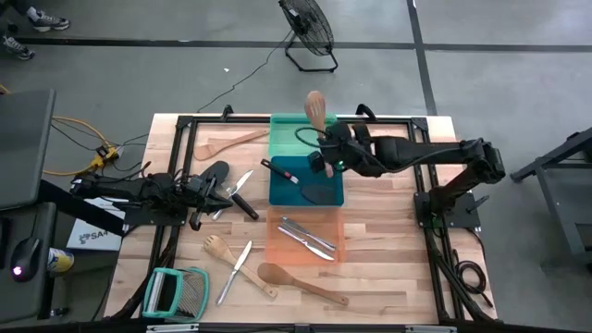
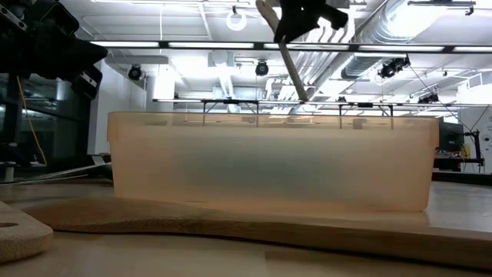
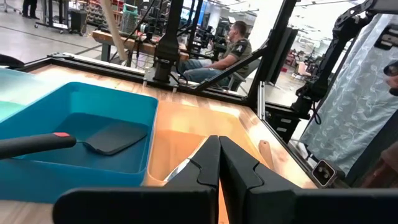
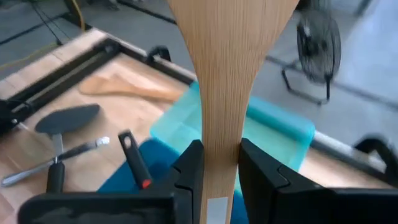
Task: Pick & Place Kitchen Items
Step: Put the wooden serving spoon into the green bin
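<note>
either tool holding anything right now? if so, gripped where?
Right tool is shut on the wooden spatula, gripping its handle with the blade pointing up, above the green tray. Left tool is shut and holds nothing.

At frame centre we saw the right gripper (image 1: 323,154) holding a wooden spoon (image 1: 316,109) above the green tray (image 1: 282,129).

The green tray (image 1: 285,129) lies just below the right claw (image 1: 324,153), touching the blue tray (image 1: 280,192). The orange tray (image 1: 276,245) lies farther from the claw. A floor fan (image 1: 308,28) stands well apart, off the table (image 1: 388,259).
</note>
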Motion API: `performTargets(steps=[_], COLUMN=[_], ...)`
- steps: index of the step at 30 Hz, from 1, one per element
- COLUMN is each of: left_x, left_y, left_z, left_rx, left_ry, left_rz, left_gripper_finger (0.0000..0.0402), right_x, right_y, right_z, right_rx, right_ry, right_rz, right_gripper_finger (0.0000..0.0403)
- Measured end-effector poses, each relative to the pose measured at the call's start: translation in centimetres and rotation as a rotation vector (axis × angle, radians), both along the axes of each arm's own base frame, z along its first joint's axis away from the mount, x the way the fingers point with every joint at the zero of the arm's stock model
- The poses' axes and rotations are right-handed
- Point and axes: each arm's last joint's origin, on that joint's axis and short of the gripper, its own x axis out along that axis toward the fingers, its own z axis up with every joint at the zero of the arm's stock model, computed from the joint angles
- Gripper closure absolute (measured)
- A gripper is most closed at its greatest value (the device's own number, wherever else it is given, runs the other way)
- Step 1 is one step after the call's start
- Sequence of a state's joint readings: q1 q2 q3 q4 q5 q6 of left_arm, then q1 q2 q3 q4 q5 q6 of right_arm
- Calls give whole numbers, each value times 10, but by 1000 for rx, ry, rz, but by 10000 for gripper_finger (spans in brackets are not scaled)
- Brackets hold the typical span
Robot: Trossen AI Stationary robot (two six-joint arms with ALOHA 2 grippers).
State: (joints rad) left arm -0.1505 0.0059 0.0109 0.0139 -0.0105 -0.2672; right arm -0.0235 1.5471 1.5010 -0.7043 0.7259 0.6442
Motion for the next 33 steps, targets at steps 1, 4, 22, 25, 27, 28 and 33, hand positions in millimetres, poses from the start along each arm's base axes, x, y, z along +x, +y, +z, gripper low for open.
performTargets(steps=[1,4,22,25,27,28,33], left_x=[0,0,0,0,0,0,0], left_y=[0,0,0,0,0,0,0], left_z=[0,0,0,0,0,0,0], left_rx=[0,0,0,0,0,0,0], left_ry=[0,0,1,0,1,1,0], left_rz=[0,0,0,0,0,0,0], left_gripper_finger=[402,402,402,402,402,402,402], right_x=[0,-4,-9,-10,-12,-11,-7], right_y=[-1,-5,-47,-59,-69,-74,-96], right_z=[4,11,16,14,13,10,1], right_rx=[-20,-66,-182,-147,-116,-105,-120], right_ry=[-7,2,212,209,197,199,235], right_rz=[14,40,365,454,504,514,495], right_gripper_finger=[334,334,334,334,334,334,334])
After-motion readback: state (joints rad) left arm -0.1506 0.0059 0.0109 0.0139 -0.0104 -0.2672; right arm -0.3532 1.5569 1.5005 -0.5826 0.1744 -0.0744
